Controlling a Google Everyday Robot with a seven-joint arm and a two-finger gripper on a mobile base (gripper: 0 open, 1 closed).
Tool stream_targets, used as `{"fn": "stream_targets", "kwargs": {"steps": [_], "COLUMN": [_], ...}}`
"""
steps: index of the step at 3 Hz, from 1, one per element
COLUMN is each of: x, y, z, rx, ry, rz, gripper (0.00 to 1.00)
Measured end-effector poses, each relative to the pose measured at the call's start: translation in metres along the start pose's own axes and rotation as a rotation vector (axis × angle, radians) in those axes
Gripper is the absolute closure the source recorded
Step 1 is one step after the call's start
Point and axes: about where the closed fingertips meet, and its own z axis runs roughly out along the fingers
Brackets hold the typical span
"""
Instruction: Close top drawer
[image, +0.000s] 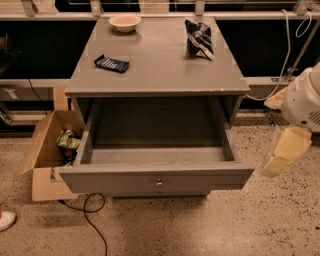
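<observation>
this looked like a robot test room in a lab or office, not a home. the floor (210, 230) was hard and speckled. a plain grey cabinet (160, 70) stood there with its top drawer (155, 182) pulled out. a cardboard box (42, 150) with snack bags (67, 140) sat on the floor at the left, and a black cable (94, 222) lay loose near it. white cables (287, 45) hung at the far right. the robot's gripper (280, 159) hung at the right, near the drawer's corner.
</observation>
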Motion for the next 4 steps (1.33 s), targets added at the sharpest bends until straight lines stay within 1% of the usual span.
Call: {"fn": "stream_targets", "kwargs": {"steps": [1, 2, 3, 4], "x": [0.022, 0.022, 0.024, 0.029], "y": [0.01, 0.01, 0.016, 0.04], "z": [0.053, 0.053, 0.069, 0.125], "rx": [-0.042, -0.042, -0.075, -0.163], "ry": [-0.046, -0.046, -0.084, -0.185], "rz": [0.075, 0.075, 0.046, -0.053], "gripper": [0.0, 0.0, 0.0, 0.04]}}
